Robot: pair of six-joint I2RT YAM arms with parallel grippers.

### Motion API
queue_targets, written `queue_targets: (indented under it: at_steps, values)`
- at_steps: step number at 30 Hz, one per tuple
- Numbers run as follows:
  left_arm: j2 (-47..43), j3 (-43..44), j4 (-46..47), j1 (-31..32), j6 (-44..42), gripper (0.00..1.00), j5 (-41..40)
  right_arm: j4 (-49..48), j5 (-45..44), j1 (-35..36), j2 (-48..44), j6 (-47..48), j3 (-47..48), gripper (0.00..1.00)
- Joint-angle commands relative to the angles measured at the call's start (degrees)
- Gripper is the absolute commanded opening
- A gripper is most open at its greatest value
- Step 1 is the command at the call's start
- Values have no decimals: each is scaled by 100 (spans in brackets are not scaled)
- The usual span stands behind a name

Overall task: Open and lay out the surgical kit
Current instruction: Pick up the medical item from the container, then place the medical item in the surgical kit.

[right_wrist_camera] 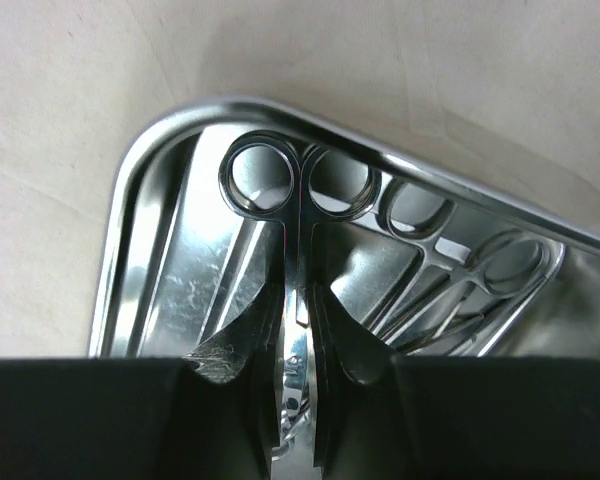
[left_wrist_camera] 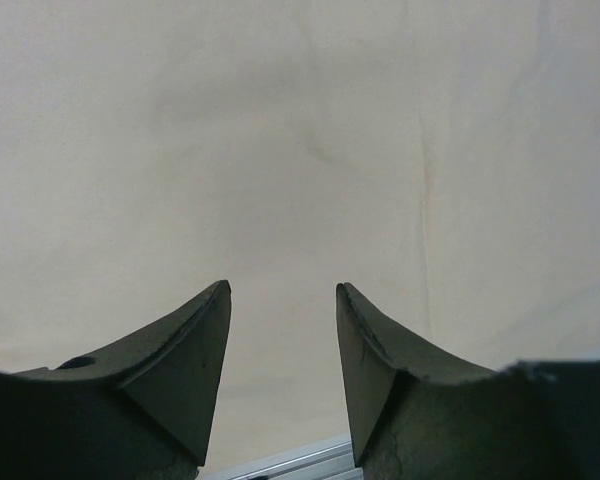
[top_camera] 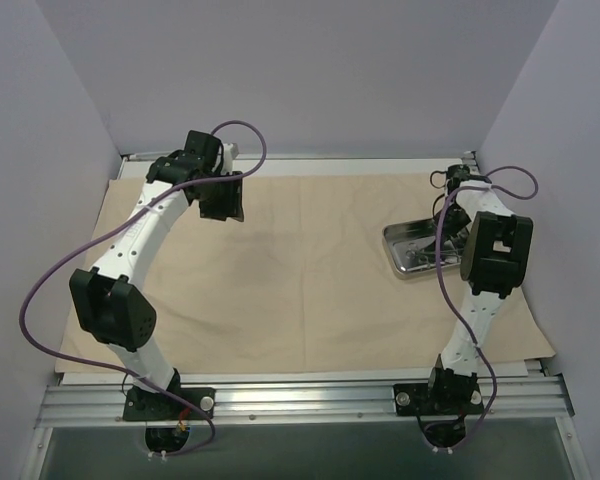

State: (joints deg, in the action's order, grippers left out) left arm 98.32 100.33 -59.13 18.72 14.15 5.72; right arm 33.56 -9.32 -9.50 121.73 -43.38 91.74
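beige cloth (top_camera: 300, 280) spread out flat, shiny steel tray (right_wrist_camera: 120, 230) sitting on its right side, ring-handled scissors (right_wrist_camera: 290, 250) lying inside with a couple more, right gripper (right_wrist_camera: 295, 365) pinched narrow on that pair's shanks, left gripper (left_wrist_camera: 283, 340) wide apart, holding nothing, over bare cloth far left

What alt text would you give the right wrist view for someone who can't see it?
Two dark right fingers pinch the shank of a silver scissor-like instrument, its ring handles pointing away, inside a shiny steel tray. More ring-handled instruments lie beside it, and beige cloth shows around the tray.
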Motion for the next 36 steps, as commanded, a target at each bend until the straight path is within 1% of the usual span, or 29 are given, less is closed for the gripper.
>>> queue_targets:
  at_steps: [1, 6, 10, 11, 12, 13, 14, 18, 19, 20, 21, 22, 23, 26, 28, 29, 30, 34, 36]
  values:
    - [82, 320, 25, 18, 35, 55, 210, 388, 123, 9, -597, 109, -192, 0]
    - [292, 522, 16, 18, 105, 52, 491, 362, 290, 18, -1090, 557, -244, 0]
    - [407, 619, 33, 18, 158, 52, 553, 38, 309, 36, -1573, 804, -482, 0]
    - [433, 619, 68, 18, 175, 52, 771, -33, 369, 44, -1704, 978, -526, 0]
    - [433, 602, 95, 18, 193, 52, 860, -130, 492, 62, -1758, 980, -552, 0]
    - [433, 575, 130, 9, 237, 52, 948, -331, 649, 97, -1802, 1285, -578, 0]
    - [433, 558, 174, 9, 263, 52, 1053, -428, 1077, 158, -1837, 1479, -579, 0]
    - [424, 435, 481, -44, 377, 52, 1616, -596, 1625, 886, -1916, 2472, -421, 0]
    - [442, 408, 525, -96, 421, 52, 1878, -701, 1592, 1402, -1977, 2648, -421, 0]
    - [459, 399, 569, -123, 422, 52, 2037, -789, 1600, 1633, -2030, 2981, -490, 0]
    - [468, 390, 648, -158, 430, 52, 2230, -868, 1800, 1853, -2126, 3123, -517, 0]
    - [486, 382, 692, -193, 430, 53, 2397, -973, 1828, 2246, -2145, 3229, -535, 0]
    - [495, 329, 745, -272, 430, 55, 2730, -1009, 1837, 2442, -2171, 3439, -570, 0]
    - [460, 76, 956, -465, 527, 56, 3293, -1045, 1987, 3154, -2224, 3905, -570, 0]
    - [433, -145, 1175, -571, 710, 57, 3575, -1079, 2066, 3497, -2355, 4546, -657, 0]
    - [433, -241, 1228, -615, 747, 57, 3716, -1080, 2066, 3777, -2391, 4722, -684, 0]
    - [477, -382, 1211, -659, 764, 57, 3900, -1071, 2075, 3867, -2426, 4959, -702, 0]
    - [521, -681, 1114, -659, 782, 57, 4034, -939, 2136, 4192, -2496, 5391, -710, 0]
    - [512, -848, 1350, -650, 922, 57, 4148, -887, 2093, 4481, -2514, 5532, -702, 0]
